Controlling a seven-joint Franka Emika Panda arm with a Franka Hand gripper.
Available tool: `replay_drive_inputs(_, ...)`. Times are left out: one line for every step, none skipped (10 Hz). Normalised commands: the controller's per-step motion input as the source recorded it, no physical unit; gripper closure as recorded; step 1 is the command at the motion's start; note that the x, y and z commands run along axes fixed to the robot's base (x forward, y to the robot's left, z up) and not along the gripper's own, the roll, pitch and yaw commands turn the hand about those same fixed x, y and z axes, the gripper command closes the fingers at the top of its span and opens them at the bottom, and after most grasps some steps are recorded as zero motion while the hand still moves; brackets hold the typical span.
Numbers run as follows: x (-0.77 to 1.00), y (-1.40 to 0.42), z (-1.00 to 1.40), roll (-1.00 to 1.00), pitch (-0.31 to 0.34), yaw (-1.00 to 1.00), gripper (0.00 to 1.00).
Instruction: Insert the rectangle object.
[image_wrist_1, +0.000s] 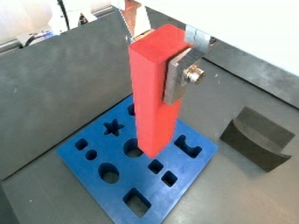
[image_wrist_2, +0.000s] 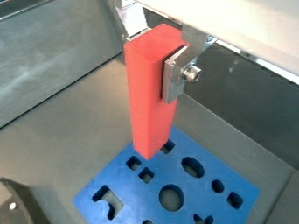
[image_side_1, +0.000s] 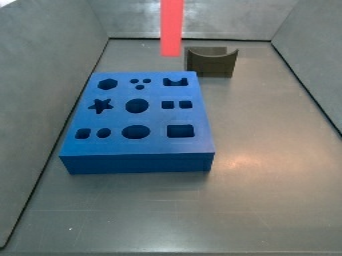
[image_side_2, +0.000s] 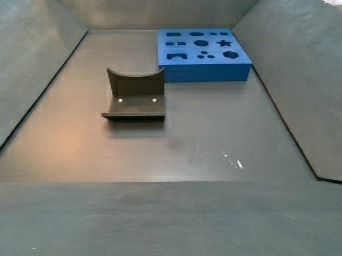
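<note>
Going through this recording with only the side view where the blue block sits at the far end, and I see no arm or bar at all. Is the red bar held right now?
Observer: Yes. In both wrist views the gripper is shut on the red bar, one silver finger flat against its side.
Operator: Upright or tilted?
Observer: About upright; in a side view the red bar hangs vertically, its top out of frame.
Operator: Is it in a hole yet?
Observer: Not that I can tell. In a wrist view its lower end is over the blue block, near that block's edge; whether it touches is unclear.
</note>
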Motion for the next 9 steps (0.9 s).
replay_drive_inputs(0.00, -0.11, -0.59, 0.00, -0.091, -1.00, 1.00)
replay_drive_inputs(0.00, -0.12, -0.54, 0.00, -0.089, -0.94, 1.00)
replay_drive_inputs(0.00, -0.12, -0.55, 0.00, -0.077, -0.96, 1.00)
replay_drive_inputs(0.00, -0.12, -0.51, 0.00, -0.070, -0.98, 1.00)
replay_drive_inputs(0.19, -0.19, -0.50, 0.00, -0.020, -0.76, 1.00)
replay_drive_inputs(0.13, -0.25, -0.33, -0.01, -0.010, -0.75, 1.00)
replay_drive_inputs(0.00, -0.26, -0.19, -0.01, -0.017, -0.90, 1.00)
replay_drive_inputs(0.00, -0.19, -0.18, -0.01, -0.010, -0.96, 1.00)
replay_drive_inputs(0.00, -0.19, -0.19, -0.01, -0.009, -0.97, 1.00)
